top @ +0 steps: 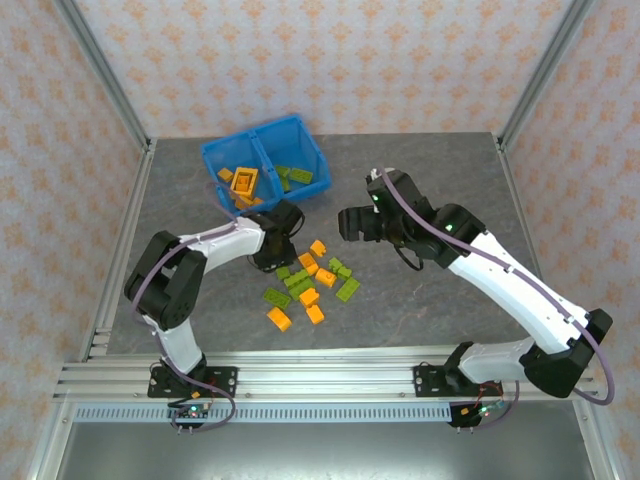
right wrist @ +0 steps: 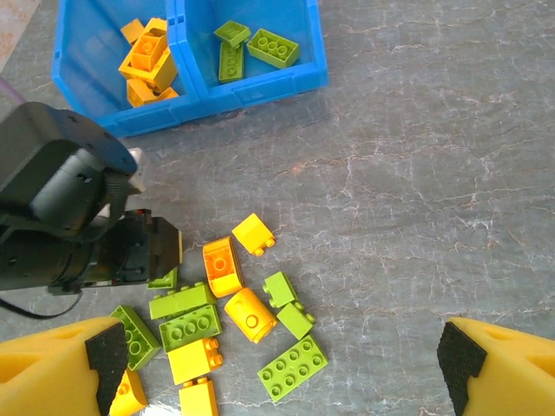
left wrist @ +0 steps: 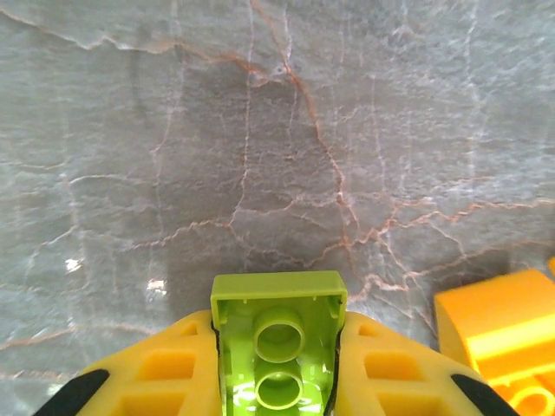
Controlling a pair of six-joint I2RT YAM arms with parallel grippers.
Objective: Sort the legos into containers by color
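Grey veined stone forms the table (top: 450, 180), with patterned wallpaper on the walls behind it. At upper left of centre in the top view sits the blue bin (top: 262, 152). Its left compartment (top: 226, 160) holds orange bricks, among them a hollow orange frame (top: 243, 181). Its right compartment (top: 288, 148) holds green bricks (top: 296, 178).

Just below the bin, the left gripper (top: 272, 258) points down at the left edge of the loose pile (top: 312, 285) of orange and green legos in mid-frame. At the bottom centre of the left wrist view, its yellow fingers (left wrist: 165, 373) are clenched on a lime green brick (left wrist: 277, 334). An orange brick (left wrist: 503, 329) lies at lower right.

To the upper right of the pile hangs the right gripper (top: 352, 222). In its own view the fingers (right wrist: 61, 368) stand far apart in the bottom corners, grasping nothing.
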